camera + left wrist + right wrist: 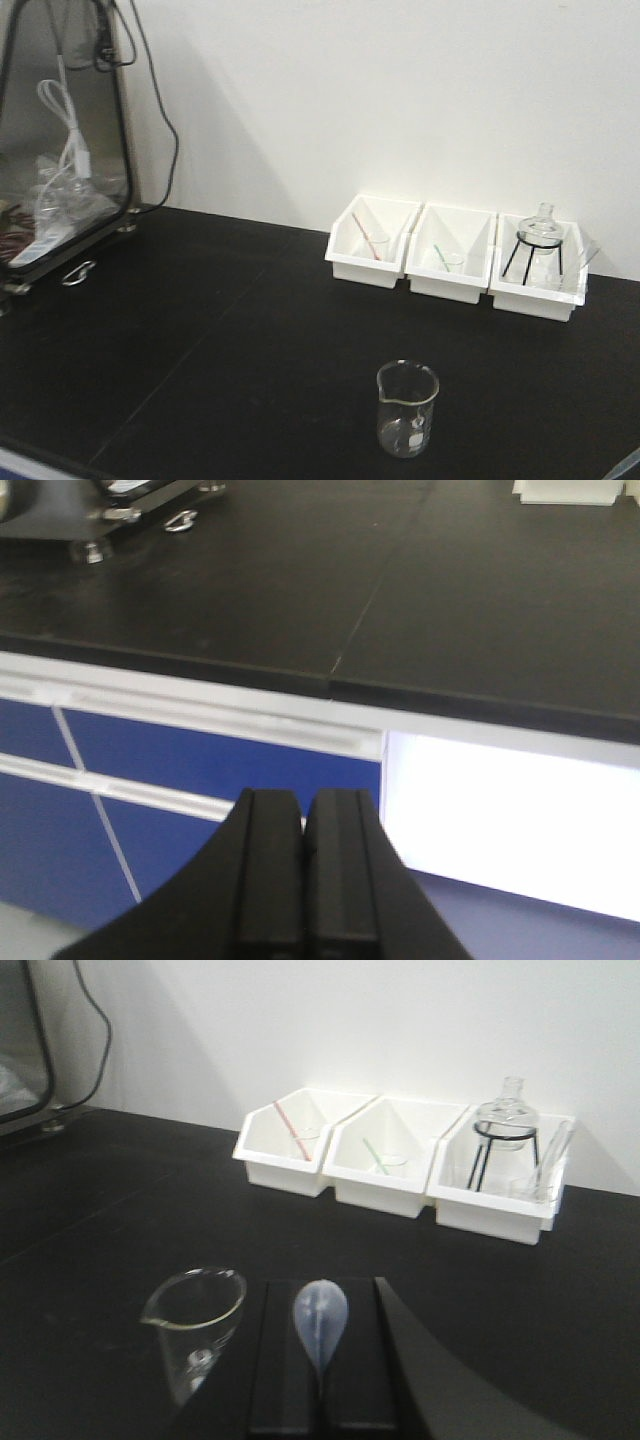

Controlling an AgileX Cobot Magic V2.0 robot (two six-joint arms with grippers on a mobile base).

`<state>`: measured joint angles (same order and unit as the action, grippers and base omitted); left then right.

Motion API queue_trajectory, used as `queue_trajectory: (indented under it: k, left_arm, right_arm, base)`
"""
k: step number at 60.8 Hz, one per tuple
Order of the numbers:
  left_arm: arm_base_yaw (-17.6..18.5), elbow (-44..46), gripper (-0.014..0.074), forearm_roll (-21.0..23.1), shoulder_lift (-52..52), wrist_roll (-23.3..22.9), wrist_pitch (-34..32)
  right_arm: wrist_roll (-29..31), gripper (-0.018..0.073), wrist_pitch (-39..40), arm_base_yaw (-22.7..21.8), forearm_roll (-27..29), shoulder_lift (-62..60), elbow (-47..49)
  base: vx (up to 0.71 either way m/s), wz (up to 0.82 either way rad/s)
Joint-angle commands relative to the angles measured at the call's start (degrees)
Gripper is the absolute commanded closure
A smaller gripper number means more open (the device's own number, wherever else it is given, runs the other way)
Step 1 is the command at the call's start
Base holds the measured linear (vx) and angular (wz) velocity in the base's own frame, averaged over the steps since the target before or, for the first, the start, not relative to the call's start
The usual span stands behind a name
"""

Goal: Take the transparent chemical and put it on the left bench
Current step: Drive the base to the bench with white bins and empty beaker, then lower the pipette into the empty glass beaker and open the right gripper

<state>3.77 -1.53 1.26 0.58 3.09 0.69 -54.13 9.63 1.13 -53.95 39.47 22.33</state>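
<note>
- Beaker (195,1325) (clear glass, pour lip, looks empty) stands on the left bench (90,1210), just beside the right gripper (322,1370) and on its left in the right wrist view. Nothing lies btw. the gripper and the bins.
- Three white plastic bins (455,255) sit in a row against the plain white wall (400,90), touching side to side, well apart from the beaker.
- Left bin: red pipette (369,243), leaning. Mid bin: green pipette (441,256), leaning. Right bin: round-bodied glass flask (541,228) on a black wire tripod (520,258).
- Far left of the front view: glass-fronted case (60,140) w/ dark frame on small metal feet. A black cable (165,120) hangs down the wall beside it.
- Writing: a small white mark low on the beaker wall, too blurred to read. No other label is legible.
- Transparent chemical (320,1322): translucent colourless bulb, teardrop-shaped, pinched btw. the flat black pads of the right gripper, which is closed onto it. Its thin stem runs down btw. the pads and out of sight. It is held above the bench top, short of the bins; can't tell if it touches the surface.
- Left gripper (305,880): matte black pads pressed together, nothing btw. them. It hangs off the bench's front edge, facing blue cabinet fronts (200,770) w/ pale trim and a white panel (510,820).
- Bench top: matte black and smooth, w/ a thin seam across it.
</note>
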Motion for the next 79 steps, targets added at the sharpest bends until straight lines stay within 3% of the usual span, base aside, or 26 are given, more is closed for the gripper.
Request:
queue_trajectory:
  k: [1, 57, 61, 70, 79]
  left_arm:
    - [0.1, -0.93, 0.06, 0.04, 1.1, -0.45, -4.49]
    - [0.1, -0.93, 0.06, 0.04, 1.1, -0.45, -4.49]
    - [0.1, -0.93, 0.06, 0.04, 1.1, -0.45, -4.49]
    - [0.1, -0.93, 0.06, 0.04, 1.1, -0.45, -4.49]
    - [0.1, -0.93, 0.06, 0.04, 1.1, -0.45, -4.49]
  right_arm:
    - [0.09, 0.0562, 2.82, -0.01, 0.1, -0.15, 1.66]
    - [-0.24, 0.0562, 4.03, -0.1, 0.29, 0.42, 1.66]
    - [-0.31, 0.0562, 6.29, -0.1, 0.15, 1.32, 1.66]
    - [1.4, 0.0562, 19.71, -0.1, -3.28, 4.93, 2.8]
    - [1.4, 0.0561, 21.3, -0.1, -3.42, 10.76, 6.84]
  base:
    - [0.25, -0.25]
    - [0.12, -0.16]
    - [0.01, -0.03]
    - [0.0, 0.0]
    - [0.0, 0.0]
